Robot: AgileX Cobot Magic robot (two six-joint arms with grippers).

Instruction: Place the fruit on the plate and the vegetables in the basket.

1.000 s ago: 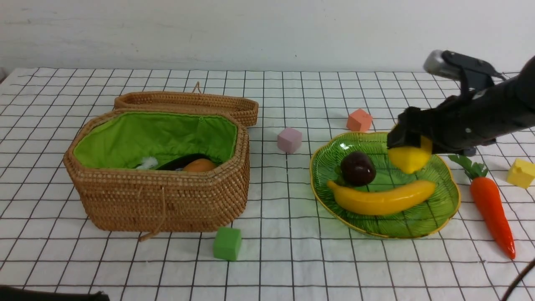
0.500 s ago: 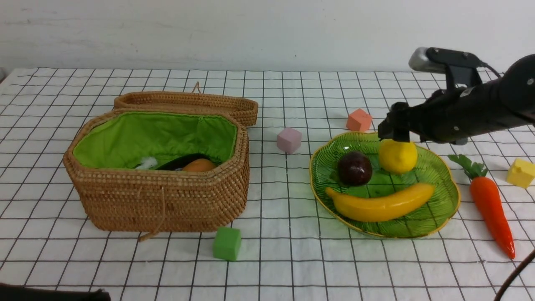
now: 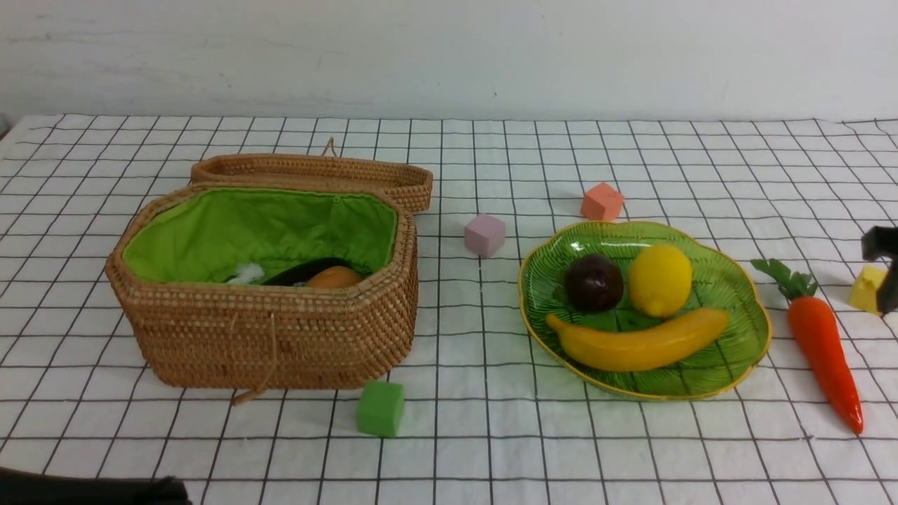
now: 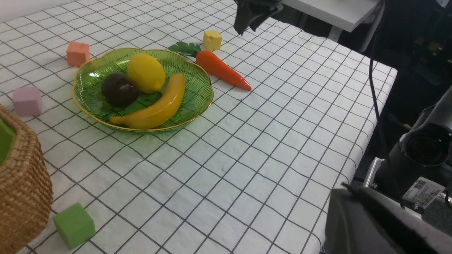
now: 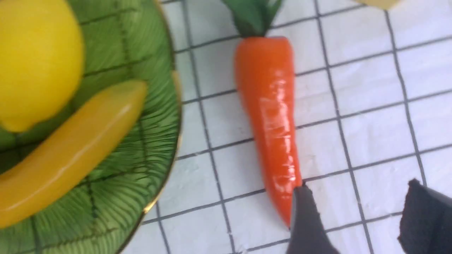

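Note:
On the green plate [image 3: 701,375] lie the banana [image 3: 642,340], the lemon [image 3: 659,279] and the dark mangosteen [image 3: 593,282]. The carrot [image 3: 824,351] lies on the cloth right of the plate. Inside the open basket [image 3: 273,337] I see the dark eggplant [image 3: 309,270] and the orange-brown potato [image 3: 335,278]. My right gripper [image 5: 356,185] stands open and empty above the cloth, just beside the carrot's [image 5: 268,116] pointed end; one fingertip overlaps that tip in the right wrist view. In the front view only its edge [image 3: 884,270] shows. My left gripper [image 4: 348,190] is shut, near the table's front edge.
Foam cubes lie about: pink [image 3: 485,234] between basket and plate, orange [image 3: 602,202] behind the plate, green [image 3: 381,408] in front of the basket, yellow [image 3: 867,287] right of the carrot's leaves. The basket lid [image 3: 316,172] hangs open behind it.
My right gripper let go of the lemon on the plate, then drew back to the right, toward the carrot. The lemon settled beside the mangosteen. The left arm has not moved.

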